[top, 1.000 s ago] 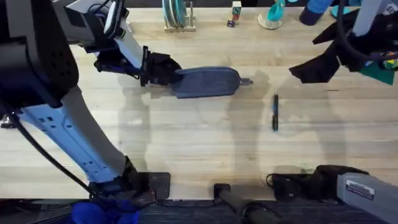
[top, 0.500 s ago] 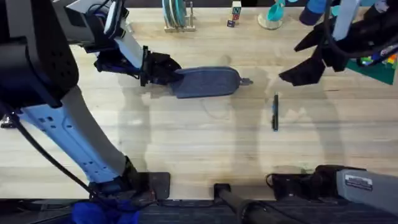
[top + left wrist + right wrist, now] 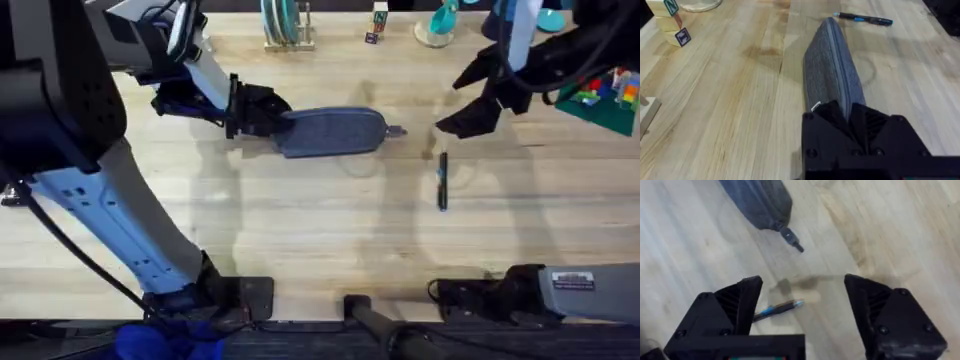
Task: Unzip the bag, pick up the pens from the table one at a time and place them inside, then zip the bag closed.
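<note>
We are right at the start of the job. The pencil pouch (image 3: 330, 131) is held in the air near the middle of the wooden surface (image 3: 300, 220), and its zipper looks shut from end to end. The little metal pull (image 3: 397, 131) sticks out at the pouch's 3 o'clock end. So the unzipping is not done yet.

The left gripper (image 3: 262, 112) has its jaws closed on the pouch's 9 o'clock end. In the left wrist view the black fingers (image 3: 860, 125) pinch the near tip of the pouch, and the zipper line runs away from them toward the pen. We think this hand is there to hold the pouch in place.

The right gripper (image 3: 468, 100) hangs above the surface at about 2 o'clock from the pull, near it but not touching. Its jaws are wide open and hold nothing. In the right wrist view the pull (image 3: 791, 239) shows past the two open fingers (image 3: 737, 305).

The pen (image 3: 442, 181) lies alone on the surface, at about 4 o'clock from the pull. It is apart from the pouch. Nothing touches it.

We think the next step is for the right gripper to take the pull and slide it along. After that, the pen has to go inside. Last, the pouch has to be zipped shut. So nearly all of the job is left.
</note>
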`<state>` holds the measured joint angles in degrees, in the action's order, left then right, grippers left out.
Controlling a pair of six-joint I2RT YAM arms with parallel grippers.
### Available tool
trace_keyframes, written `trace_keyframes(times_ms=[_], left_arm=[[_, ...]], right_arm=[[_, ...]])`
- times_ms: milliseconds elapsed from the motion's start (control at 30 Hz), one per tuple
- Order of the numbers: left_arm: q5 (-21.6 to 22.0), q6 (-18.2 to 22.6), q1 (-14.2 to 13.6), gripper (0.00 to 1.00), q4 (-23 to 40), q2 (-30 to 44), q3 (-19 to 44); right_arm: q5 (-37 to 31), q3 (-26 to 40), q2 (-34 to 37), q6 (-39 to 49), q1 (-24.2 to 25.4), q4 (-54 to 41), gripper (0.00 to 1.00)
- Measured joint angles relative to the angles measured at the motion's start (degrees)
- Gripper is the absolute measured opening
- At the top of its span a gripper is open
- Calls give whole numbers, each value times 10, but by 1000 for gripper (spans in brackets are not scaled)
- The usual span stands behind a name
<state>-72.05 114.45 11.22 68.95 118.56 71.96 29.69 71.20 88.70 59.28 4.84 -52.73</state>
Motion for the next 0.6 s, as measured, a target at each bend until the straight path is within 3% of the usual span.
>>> trace_keyframes(times_ms=[600], left_arm=[[0,0,0,43,-2,0,0]], right_arm=[[66,0,89,45,1,52,992]])
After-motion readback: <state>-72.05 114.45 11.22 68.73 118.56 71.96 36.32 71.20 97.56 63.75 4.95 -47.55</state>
